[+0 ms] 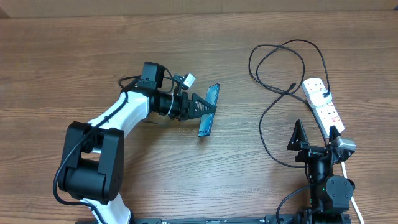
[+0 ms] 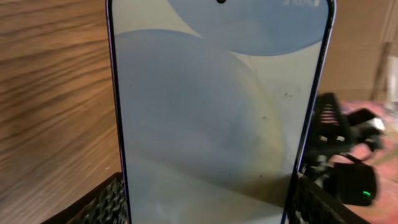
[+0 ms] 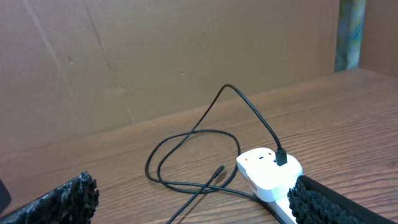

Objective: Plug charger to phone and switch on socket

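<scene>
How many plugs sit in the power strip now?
1: the charger adapter at the far end of the strip. The right gripper covers the near end from overhead, so another may be hidden.

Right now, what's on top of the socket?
The white adapter of the charger sits at the far end of the socket, with its black cable rising from it. In the overhead view the open right gripper covers the socket's near end, so anything there is hidden.

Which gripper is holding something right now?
The left gripper, clamped on the phone; the right gripper stands open and empty by the socket.
</scene>
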